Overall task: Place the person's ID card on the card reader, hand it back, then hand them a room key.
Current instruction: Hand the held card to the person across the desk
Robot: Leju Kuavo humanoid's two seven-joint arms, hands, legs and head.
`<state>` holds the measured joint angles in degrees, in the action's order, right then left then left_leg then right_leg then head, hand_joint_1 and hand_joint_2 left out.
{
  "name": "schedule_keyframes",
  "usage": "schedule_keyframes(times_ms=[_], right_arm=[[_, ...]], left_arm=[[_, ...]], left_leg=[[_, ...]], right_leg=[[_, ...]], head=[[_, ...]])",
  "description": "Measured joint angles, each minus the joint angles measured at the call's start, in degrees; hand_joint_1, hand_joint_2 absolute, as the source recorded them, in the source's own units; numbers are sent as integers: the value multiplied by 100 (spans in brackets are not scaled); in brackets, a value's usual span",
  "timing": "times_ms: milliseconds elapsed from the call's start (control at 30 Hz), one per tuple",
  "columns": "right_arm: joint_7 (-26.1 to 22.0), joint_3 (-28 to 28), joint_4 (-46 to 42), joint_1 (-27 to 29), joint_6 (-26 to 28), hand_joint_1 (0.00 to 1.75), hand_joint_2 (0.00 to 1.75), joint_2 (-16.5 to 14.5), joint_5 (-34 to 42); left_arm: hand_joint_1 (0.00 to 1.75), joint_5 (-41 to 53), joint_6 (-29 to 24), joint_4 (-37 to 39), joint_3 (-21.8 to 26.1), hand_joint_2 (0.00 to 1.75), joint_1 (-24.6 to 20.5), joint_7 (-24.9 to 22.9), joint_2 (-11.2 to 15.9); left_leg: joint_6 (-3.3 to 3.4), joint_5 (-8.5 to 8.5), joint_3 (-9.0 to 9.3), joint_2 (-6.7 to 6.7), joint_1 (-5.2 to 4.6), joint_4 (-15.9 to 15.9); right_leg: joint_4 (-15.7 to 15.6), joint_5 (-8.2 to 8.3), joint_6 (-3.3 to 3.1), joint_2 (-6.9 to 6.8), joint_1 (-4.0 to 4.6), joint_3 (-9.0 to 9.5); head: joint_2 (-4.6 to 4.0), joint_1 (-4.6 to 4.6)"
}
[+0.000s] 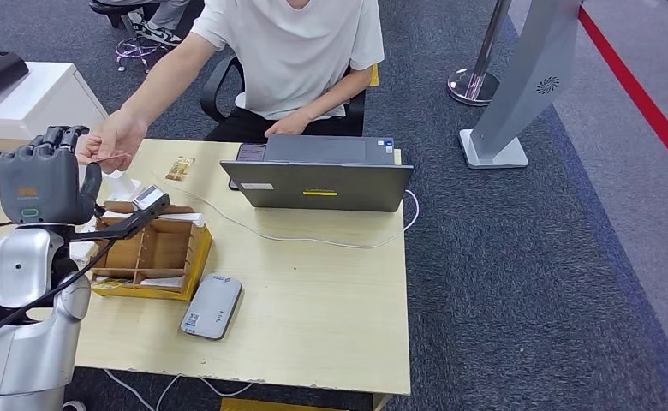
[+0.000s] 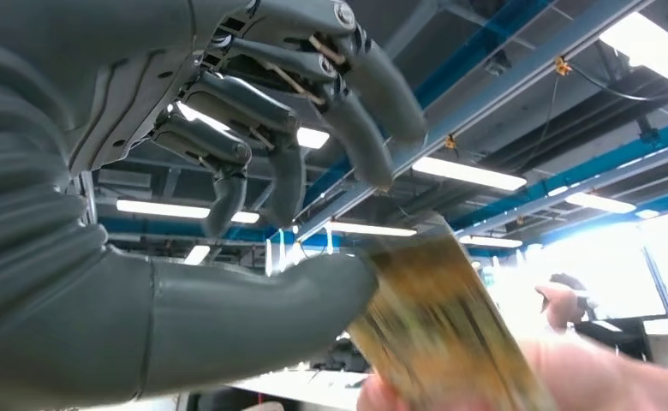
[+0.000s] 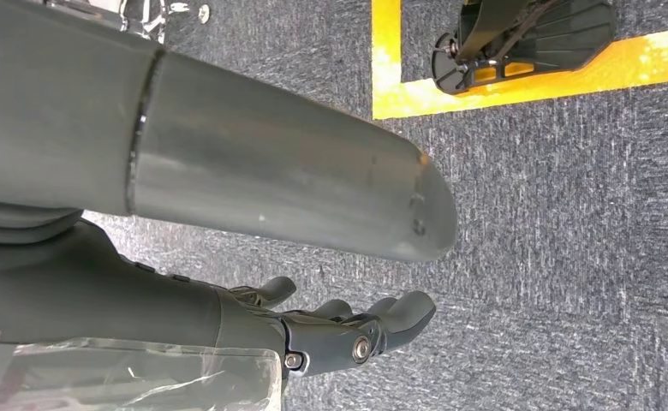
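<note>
My left hand (image 1: 46, 175) is raised at the table's far left corner, its fingers spread. The person's hand (image 1: 112, 141) reaches to it. In the left wrist view my left hand (image 2: 228, 171) has its fingers apart. A blurred gold card (image 2: 438, 330) lies against the thumb tip and is pinched from below by the person's hand (image 2: 587, 377). My fingers do not close on the card. The grey card reader (image 1: 211, 306) lies flat near the table's front. My right hand (image 3: 253, 197) hangs over the carpet, loosely curled, holding nothing.
A yellow compartment box (image 1: 155, 253) stands beside my left arm. Another gold card (image 1: 179, 168) lies on the table behind it. A grey laptop (image 1: 318, 175) and a white cable (image 1: 313, 235) occupy the table's far middle.
</note>
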<state>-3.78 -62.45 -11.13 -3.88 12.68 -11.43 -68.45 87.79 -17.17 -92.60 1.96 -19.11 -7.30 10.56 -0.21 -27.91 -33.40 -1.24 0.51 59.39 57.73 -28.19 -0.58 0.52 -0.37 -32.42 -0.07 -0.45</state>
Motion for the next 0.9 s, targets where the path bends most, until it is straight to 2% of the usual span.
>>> schedule_keyframes(times_ms=[133, 200, 300, 400, 467, 533, 667, 733, 767, 833, 900], right_arm=[[-21, 0, 0, 0, 8, 0, 0, 0, 34], [-26, -2, 0, 1, 15, 0, 0, 0, 77], [-107, -50, 0, 8, 32, 0, 0, 0, 230], [-290, -174, 0, 26, 32, 0, 0, 0, 449], [-357, -260, -1, 42, 27, 0, 0, 0, 527], [-380, -316, -2, 50, 23, 0, 0, 0, 544], [-411, -383, -2, 45, 21, 0, 0, 0, 574], [-417, -432, -2, 47, 29, 0, 0, 0, 613], [-420, -458, -2, 55, 39, 0, 0, 0, 629], [-443, -503, -2, 78, 62, 0, 0, 0, 635], [-480, -534, -2, 88, 77, 0, 0, 0, 608]], left_arm=[[0, -405, -97, 8, 13, 175, 168, 257, -33], [0, -904, -128, -79, 27, 175, 348, 495, -71], [0, -2924, 45, -501, 158, 175, 877, 1238, -211], [0, -5508, 707, -1060, 503, 175, 1637, 2176, -411], [0, -6546, 1095, -1338, 834, 175, 2048, 2640, -550], [0, -6720, 1284, -1528, 1122, 175, 2284, 2819, -655], [0, -6779, 1436, -1753, 1485, 175, 2574, 2882, -806], [0, -7641, 1704, -1835, 1850, 175, 2785, 3123, -895], [0, -8284, 1994, -1844, 2194, 175, 2874, 3298, -959], [0, -9671, 2793, -1674, 3220, 175, 2860, 3482, -1102], [0, -10901, 3386, -1125, 4564, 87, 2613, 3337, -1183]], left_leg=[[0, 0, -2, 0, 0, 0], [0, -2, -3, 1, -1, -1], [4, -10, -5, 7, -2, -2], [6, -23, -2, 23, -3, -2], [6, -27, -2, 22, -2, -1], [7, -28, -3, 13, -2, -1], [6, -28, -6, 12, -1, -5], [5, -29, -1, 21, -2, -9], [5, -30, 1, 25, -2, -11], [6, -31, 3, 25, -1, -11], [0, -36, 10, 28, -1, -14]], right_leg=[[1, 0, 0, 0, 0, 0], [0, -1, 0, 3, 0, 1], [-1, -5, 3, 9, -1, 0], [-3, -12, 11, 22, -1, -2], [-5, -17, 14, 23, -1, -5], [-5, -19, 14, 14, -1, -4], [-2, -19, 13, 11, -1, 5], [-1, -19, 12, 20, 0, 11], [0, -20, 12, 24, 0, 11], [-1, -24, 8, 23, 0, 9], [-1, -30, 1, 26, 0, 9]], head=[[0, 0], [0, 1], [0, 1], [0, 2], [0, 1], [0, 1], [0, 2], [0, 3], [0, 2], [0, 3], [0, 8]])
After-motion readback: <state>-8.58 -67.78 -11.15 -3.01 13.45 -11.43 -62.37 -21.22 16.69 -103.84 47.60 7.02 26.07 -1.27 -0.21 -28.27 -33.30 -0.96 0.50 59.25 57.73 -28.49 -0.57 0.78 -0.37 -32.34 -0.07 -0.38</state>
